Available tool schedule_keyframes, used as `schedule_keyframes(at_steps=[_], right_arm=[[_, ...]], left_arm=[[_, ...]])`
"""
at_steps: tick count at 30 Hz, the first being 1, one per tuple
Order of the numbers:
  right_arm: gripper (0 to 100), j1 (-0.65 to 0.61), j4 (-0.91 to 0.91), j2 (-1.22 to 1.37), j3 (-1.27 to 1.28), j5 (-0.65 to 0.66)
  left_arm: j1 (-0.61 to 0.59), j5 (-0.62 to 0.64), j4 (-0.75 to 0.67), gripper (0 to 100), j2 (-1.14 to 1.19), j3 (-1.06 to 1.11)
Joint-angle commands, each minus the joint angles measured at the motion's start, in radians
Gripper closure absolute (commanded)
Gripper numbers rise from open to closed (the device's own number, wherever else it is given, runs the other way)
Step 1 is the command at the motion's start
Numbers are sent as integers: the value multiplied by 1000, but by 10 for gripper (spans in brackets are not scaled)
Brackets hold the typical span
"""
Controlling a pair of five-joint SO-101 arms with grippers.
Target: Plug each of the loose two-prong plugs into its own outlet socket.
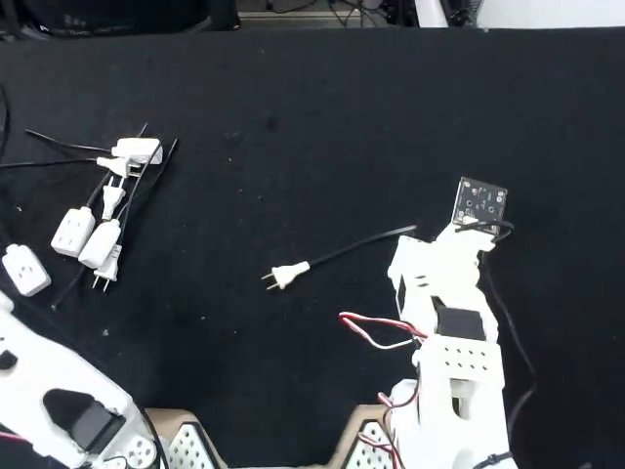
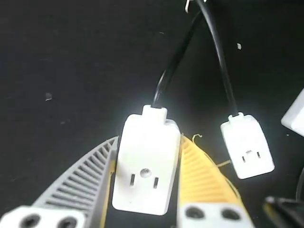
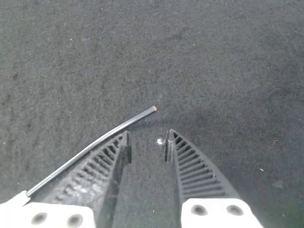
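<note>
Now, the left gripper (image 2: 149, 139) is pinching a white rectangular plastic outlet socket (image 2: 145, 166) by its sides, with a second white socket (image 2: 247, 147) near it. The worry's on the right: the right gripper (image 3: 148, 137), fingers slightly spread and empty, sits at the cut tail of the thin black cord (image 3: 95, 141), well apart from the white two-prong plug (image 1: 286, 277). Grab there and the plug likely trails, twists, prongs off line.

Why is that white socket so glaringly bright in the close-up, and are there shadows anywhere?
Left wrist view: the larger socket catches strong light and washes out against the black cloth. Right wrist view: the cord throws a faint shadow. High view: lighting looks even.
</note>
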Motion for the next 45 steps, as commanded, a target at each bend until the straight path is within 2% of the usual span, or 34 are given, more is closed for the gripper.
schedule_keyframes(at_steps=[1, 5, 9, 15, 19, 27, 30, 36, 42, 45], right_arm=[[877, -11, -23, -25, -56, -8], [877, -11, -23, -25, -56, -8], [877, -11, -23, -25, -56, -8], [877, -6, -23, -27, -56, -8], [877, -5, -23, -27, -56, -8], [877, -3, -23, -27, -56, -6], [877, -3, -23, -27, -56, -6], [877, -3, -21, -27, -56, -6], [877, -3, -21, -27, -56, -6], [877, -3, -21, -27, -56, -6]], left_arm=[[-21, 2, 5, 971, -120, -62], [-22, -43, 5, 971, -140, -64], [-21, -35, 5, 971, -196, -68], [36, 193, 8, 971, -302, -5], [145, 218, 8, 971, -417, 223], [510, 224, 0, 971, -819, 972], [645, 279, -107, 970, -928, 1219], [854, 437, -450, 970, -1033, 1613], [1015, 476, -674, 970, -1036, 1831], [1058, 477, -710, 927, -1036, 1868]])
